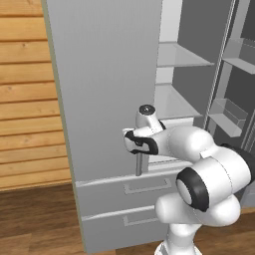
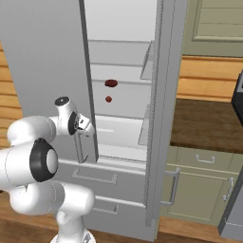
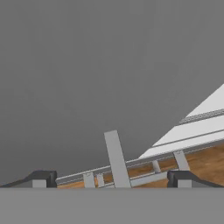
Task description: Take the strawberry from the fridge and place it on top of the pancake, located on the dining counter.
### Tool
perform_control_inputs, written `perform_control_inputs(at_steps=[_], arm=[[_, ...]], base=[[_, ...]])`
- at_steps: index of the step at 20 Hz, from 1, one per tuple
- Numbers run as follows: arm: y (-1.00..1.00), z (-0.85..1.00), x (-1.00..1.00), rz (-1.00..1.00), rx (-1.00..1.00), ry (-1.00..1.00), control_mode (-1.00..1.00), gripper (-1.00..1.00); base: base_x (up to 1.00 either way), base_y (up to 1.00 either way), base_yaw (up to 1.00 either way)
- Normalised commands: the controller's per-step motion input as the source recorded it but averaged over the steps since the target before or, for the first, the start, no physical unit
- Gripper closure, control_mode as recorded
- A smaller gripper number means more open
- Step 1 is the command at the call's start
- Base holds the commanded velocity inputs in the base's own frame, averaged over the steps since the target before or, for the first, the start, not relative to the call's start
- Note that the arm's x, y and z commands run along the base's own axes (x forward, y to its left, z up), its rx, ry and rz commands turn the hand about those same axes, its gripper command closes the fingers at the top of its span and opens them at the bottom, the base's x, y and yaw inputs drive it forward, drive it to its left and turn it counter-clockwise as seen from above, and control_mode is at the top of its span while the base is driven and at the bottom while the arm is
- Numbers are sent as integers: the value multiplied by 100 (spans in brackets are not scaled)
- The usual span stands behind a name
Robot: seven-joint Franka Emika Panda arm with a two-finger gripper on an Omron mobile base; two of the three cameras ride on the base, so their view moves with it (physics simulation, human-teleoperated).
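The fridge (image 1: 104, 89) has its left door shut and its right door swung open. Grey-white shelves show inside. On a middle shelf lies a small red strawberry (image 2: 108, 99), with a darker red item (image 2: 111, 83) behind it on the same shelf. My gripper (image 2: 87, 126) is open and holds nothing, well left of and below the strawberry. It hovers close to the shut left door, just above the slim bar handle (image 3: 116, 157), which rises between my finger tips (image 3: 43, 178) in the hand view. The pancake and the dining counter are out of view.
The open right door (image 1: 229, 114) carries bins and stands to the right of the arm. Two fridge drawers (image 1: 144, 187) sit below the doors. An olive cabinet (image 2: 199, 185) with a wood top adjoins the fridge on the right. A plank wall (image 1: 25, 99) is on the left.
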Motion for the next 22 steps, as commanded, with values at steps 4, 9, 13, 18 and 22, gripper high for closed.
perform_control_inputs(at_steps=[4, 9, 13, 18, 22], arm=[[0, -8, 0, 0, 0, 0, -100, 100], [2, -9, -12, 0, 0, 0, -100, 100], [7, -3, -42, -4, 0, 0, -100, 100], [27, -14, -58, -9, 0, 0, -100, 100], [28, -22, -68, -9, 0, 1, -100, 100]], base=[[0, 0, 0], [0, 0, 0], [0, 0, 0], [0, 0, 0], [0, 0, 0]])
